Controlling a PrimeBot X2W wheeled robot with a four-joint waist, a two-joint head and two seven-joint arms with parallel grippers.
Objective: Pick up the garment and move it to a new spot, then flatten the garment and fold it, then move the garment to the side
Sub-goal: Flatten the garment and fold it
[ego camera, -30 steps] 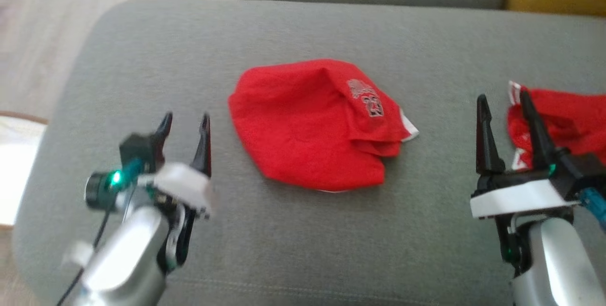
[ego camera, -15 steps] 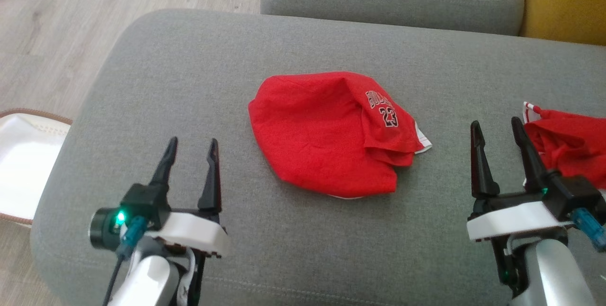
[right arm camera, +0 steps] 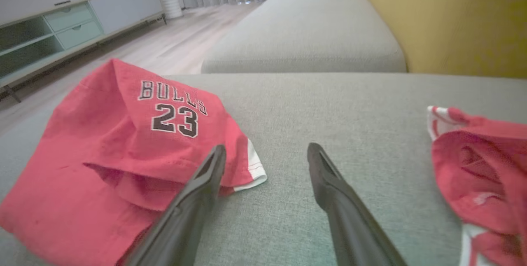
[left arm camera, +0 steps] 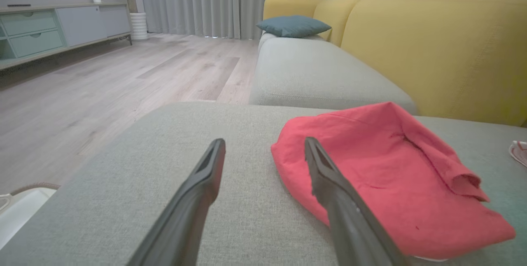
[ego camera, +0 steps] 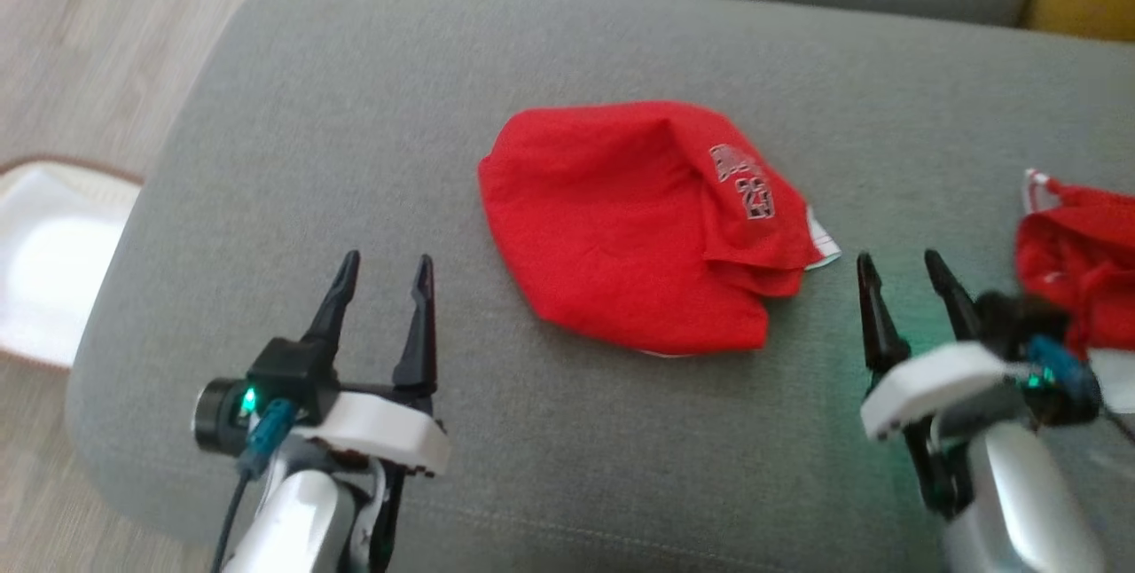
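Both hands are empty, jaws wide. Garment (ego camera: 634, 227) lies bunched mid seat cushion (ego camera: 355, 112), with the printed flap (right arm camera: 173, 109) folded over the body and white trim (right arm camera: 253, 167) poking out beneath it. Left hand (ego camera: 386, 261) hovers over bare cushion, near the garment's left edge but apart from it. Right hand (ego camera: 897, 258) sits just beside its right corner.

Risks from here, as I judge them:
1. Right hand nips only the printed flap or the trim. One layer lifts, the rest trails, and the bundle falls open lopsided.
2. Second red piece (ego camera: 1073, 280) lies right by the right wrist. It's the same colour, so it's easy to snag or drag the wrong one. Head view is smeared there, so I can't tell whether the wrist already touches it.
3. Fingers come in too steep and pinch cushion fabric along with the cloth.
4. Cushion edge, then floor (ego camera: 106, 23), on the left. If I overshoot a move that way, the garment slides off.
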